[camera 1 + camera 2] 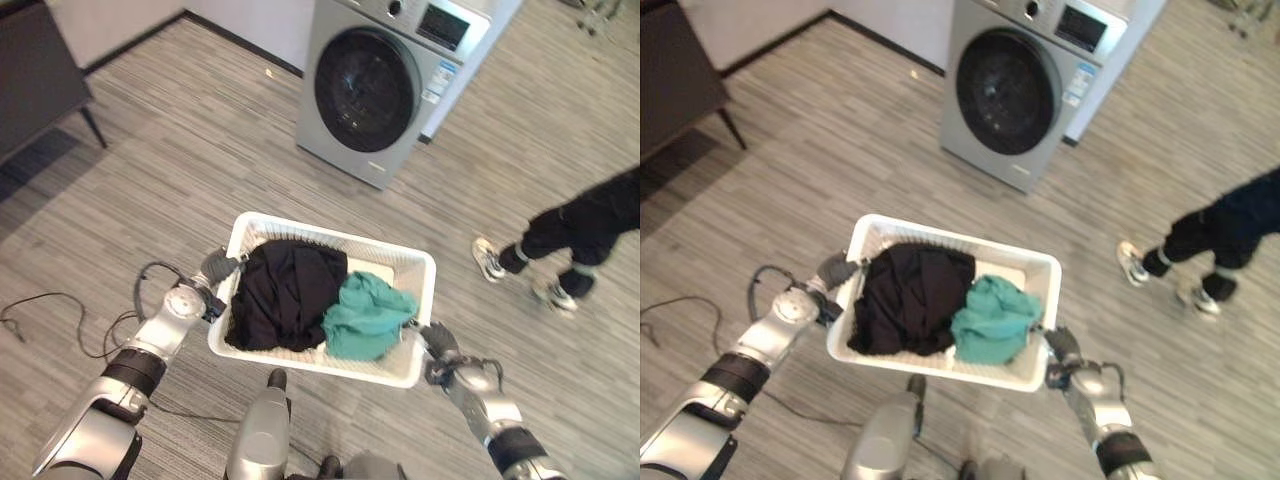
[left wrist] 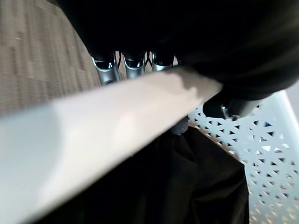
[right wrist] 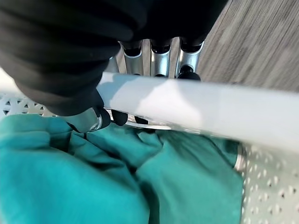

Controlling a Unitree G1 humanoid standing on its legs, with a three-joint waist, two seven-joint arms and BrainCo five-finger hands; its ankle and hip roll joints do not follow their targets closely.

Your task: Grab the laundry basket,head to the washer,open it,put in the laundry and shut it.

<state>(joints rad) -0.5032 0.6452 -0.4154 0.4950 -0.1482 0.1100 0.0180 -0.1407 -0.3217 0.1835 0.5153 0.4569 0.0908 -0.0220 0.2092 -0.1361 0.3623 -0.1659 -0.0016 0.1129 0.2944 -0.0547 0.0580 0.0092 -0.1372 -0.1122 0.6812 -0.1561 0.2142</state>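
1. The white plastic laundry basket (image 1: 402,268) is rectangular, with perforated lattice walls and a smooth rolled rim. It is held off the grey wood-grain floor (image 1: 200,130), low in the head views and close in front of the robot.
2. The left hand (image 1: 216,268) grips the basket's left short end. In its wrist view the silver fingers (image 2: 134,64) curl over the outside of the rim and the thumb hooks inside, closed on the rim.
3. The right hand (image 1: 436,342) grips the opposite short end near its middle. Its wrist view shows the fingers (image 3: 161,58) wrapped over the rim from outside and the dark thumb tip tucked beneath, clamped on the rim.
4. The basket hangs between the two hands, its long axis running left to right across the robot's front, slightly skewed so that the left end sits farther away than the right. Its open top faces up.
5. Inside, a crumpled black garment (image 1: 285,292) fills the left half, just beside the left hand. A bunched teal garment (image 1: 367,315) touches it on the right, against the rim near the right hand.
6. Farther off stands a silver front-loading washing machine (image 1: 385,85) with its dark round door closed, well apart from the basket.
7. To the right, a person's legs in dark trousers and pale shoes (image 1: 570,245) stand on the floor.
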